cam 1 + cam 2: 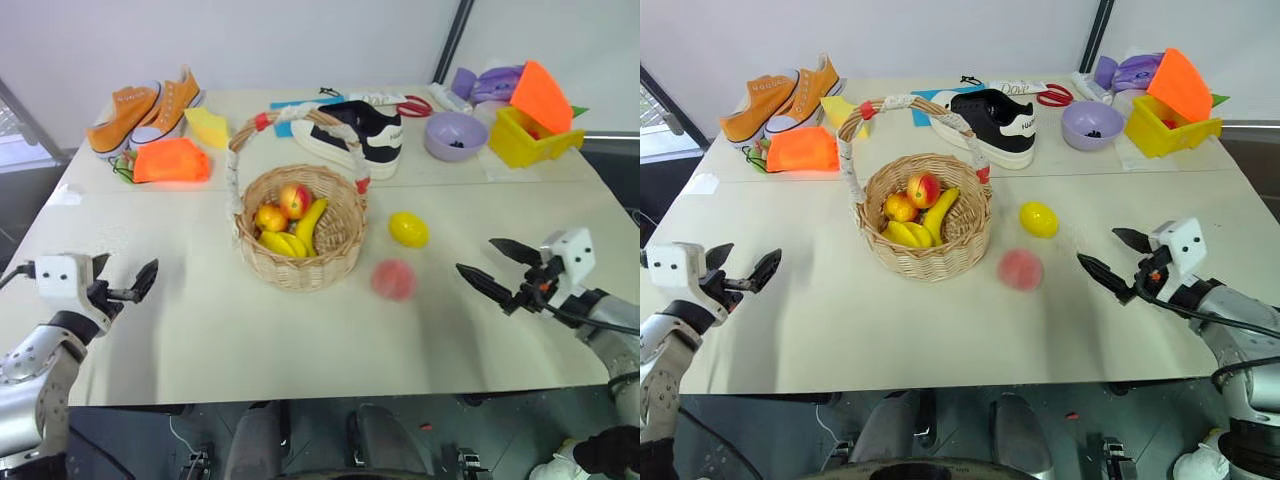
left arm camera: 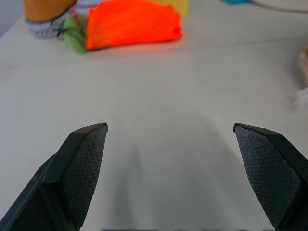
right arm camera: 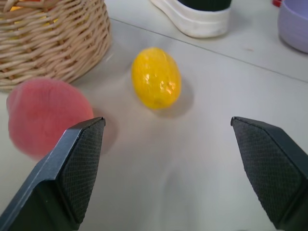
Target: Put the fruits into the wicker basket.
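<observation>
The round wicker basket (image 1: pixel 300 270) stands mid-table, its tall handle wrapped in white with red bands. Inside it lie bananas and two reddish-yellow round fruits. On the table to its right rests a glossy yellow lemon-shaped fruit (image 1: pixel 408 229). A pinkish-red peach (image 1: pixel 393 279) sits nearer me, just off the basket's front right. My right gripper (image 1: pixel 475 254) hovers open to the right of both fruits, pointing toward them, nothing between its fingers. In its wrist view the peach (image 3: pixel 45 115) and the lemon (image 3: pixel 156 77) lie ahead. My left gripper (image 1: pixel 128 268) is open over bare table at the left.
At the back stand orange sneakers (image 1: pixel 150 108), an orange cloth bundle (image 1: pixel 172 160), a black-and-white shoe (image 1: pixel 362 135), red scissors (image 1: pixel 412 106), a purple bowl (image 1: pixel 456 135) and a yellow bin (image 1: pixel 530 138). The table's front edge runs well nearer me than both grippers.
</observation>
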Tool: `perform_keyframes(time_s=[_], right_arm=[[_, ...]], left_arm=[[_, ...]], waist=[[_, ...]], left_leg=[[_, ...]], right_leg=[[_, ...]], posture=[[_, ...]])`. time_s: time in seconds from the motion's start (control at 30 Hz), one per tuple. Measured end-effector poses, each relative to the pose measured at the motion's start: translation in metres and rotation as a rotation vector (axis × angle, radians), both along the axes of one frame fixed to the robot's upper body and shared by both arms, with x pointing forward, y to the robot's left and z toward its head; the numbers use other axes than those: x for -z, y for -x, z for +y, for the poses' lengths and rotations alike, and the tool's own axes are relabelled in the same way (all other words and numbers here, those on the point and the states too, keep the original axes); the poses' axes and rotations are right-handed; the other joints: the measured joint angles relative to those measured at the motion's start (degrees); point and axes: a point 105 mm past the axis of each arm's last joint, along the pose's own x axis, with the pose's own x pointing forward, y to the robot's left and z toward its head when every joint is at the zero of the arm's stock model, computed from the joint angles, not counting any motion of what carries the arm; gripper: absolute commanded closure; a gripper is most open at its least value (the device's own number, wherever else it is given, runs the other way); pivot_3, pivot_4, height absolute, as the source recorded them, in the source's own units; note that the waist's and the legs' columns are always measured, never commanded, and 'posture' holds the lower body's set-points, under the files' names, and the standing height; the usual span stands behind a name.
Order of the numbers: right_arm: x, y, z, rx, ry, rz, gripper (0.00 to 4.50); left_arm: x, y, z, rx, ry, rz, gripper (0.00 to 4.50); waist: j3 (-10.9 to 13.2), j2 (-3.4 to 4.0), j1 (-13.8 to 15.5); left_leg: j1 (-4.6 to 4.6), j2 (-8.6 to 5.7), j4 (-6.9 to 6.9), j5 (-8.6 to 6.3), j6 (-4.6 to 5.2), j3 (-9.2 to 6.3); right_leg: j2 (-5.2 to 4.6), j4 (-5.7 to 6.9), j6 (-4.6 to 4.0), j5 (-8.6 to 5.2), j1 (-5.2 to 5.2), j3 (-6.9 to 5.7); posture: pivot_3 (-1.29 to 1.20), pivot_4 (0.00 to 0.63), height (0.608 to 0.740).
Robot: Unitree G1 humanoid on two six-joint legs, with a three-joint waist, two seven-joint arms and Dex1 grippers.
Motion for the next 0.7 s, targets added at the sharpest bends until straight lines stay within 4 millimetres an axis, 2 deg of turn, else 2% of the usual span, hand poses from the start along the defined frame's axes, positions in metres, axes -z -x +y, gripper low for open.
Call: perform_keyframes(time_s=[0.1,0.17,0.43,0.57,0.7], right_arm=[[-0.018,-0.013,0.018,-0.032,0.008,-0.047,0.13],[-0.023,-0.020,0.026,-0.036,0.025,-0.055,0.13],[-0.009,-0.054,0.048,-0.033,0.109,0.032,0.13],[0.018,-0.072,0.051,-0.004,0.138,0.106,0.13],[0.039,-0.090,0.044,0.044,0.154,0.155,0.13]], left_arm=[[-0.020,-0.005,-0.037,0.179,-0.029,-0.047,0.00],[-0.030,-0.004,-0.059,0.294,-0.044,-0.062,0.00],[-0.053,0.034,-0.163,0.870,-0.137,-0.015,0.00],[-0.059,0.038,-0.186,0.941,-0.143,-0.046,0.00],[-0.051,0.038,-0.190,0.944,-0.148,-0.015,0.00]], waist=[[0.00,0.00,0.03],[0.00,0.00,0.02],[0.01,0.03,0.01],[0.01,0.03,0.02],[0.03,0.06,-0.14]], left_leg=[[-0.01,0.00,0.00,-0.01,-0.02,0.00],[-0.02,-0.01,-0.02,0.01,0.01,0.00],[-0.25,-0.04,0.01,0.04,0.06,0.01],[-0.26,-0.05,0.10,0.06,0.09,0.02],[-0.26,-0.03,0.13,0.07,0.11,0.04]], right_leg=[[0.00,0.00,-0.01,0.00,-0.02,-0.01],[0.00,-0.03,-0.01,0.00,-0.02,-0.01],[0.01,-0.04,0.02,0.02,-0.19,-0.03],[0.10,0.00,0.22,0.11,-0.16,-0.04],[0.20,0.04,0.25,0.12,-0.18,-0.01]], posture=[[0.00,0.150,0.733],[0.00,0.150,0.733],[0.00,0.150,0.733],[0.00,0.150,0.733],[0.00,0.150,0.733]])
